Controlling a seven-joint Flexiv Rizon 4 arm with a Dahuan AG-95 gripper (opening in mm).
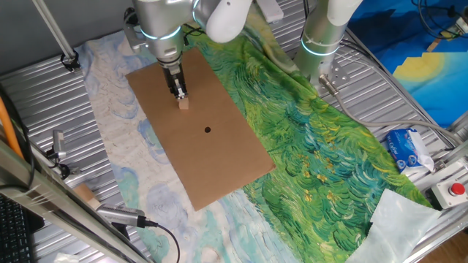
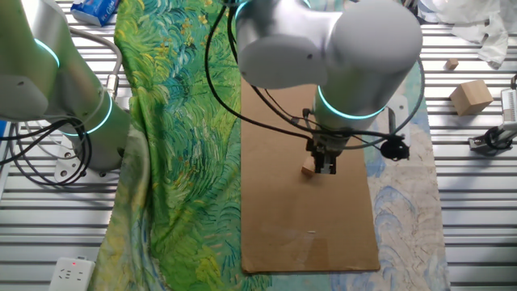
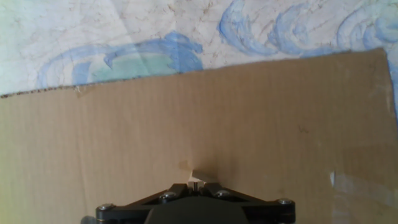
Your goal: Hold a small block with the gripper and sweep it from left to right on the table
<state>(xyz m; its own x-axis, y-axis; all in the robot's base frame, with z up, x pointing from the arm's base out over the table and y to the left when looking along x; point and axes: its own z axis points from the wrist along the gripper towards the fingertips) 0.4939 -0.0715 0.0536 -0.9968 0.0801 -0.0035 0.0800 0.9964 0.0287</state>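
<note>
One cardboard sheet (image 1: 201, 131) with one black dot (image 1: 208, 130), two cloths, green (image 1: 322, 146) and blue (image 1: 110, 109), three wooden blocks, two arms, one tissue pack (image 1: 406, 150).

The table (image 1: 44, 73) is seen from high up on one side in one fixed view, with the brown cardboard (image 1: 212, 153) in the middle. In the other fixed view, the same cardboard (image 2: 307, 218) is seen from the opposite side, closer in. In the hand view, the cardboard (image 3: 186, 118) is looked at from very near, straight down past the gripper (image 3: 194, 185).
</note>
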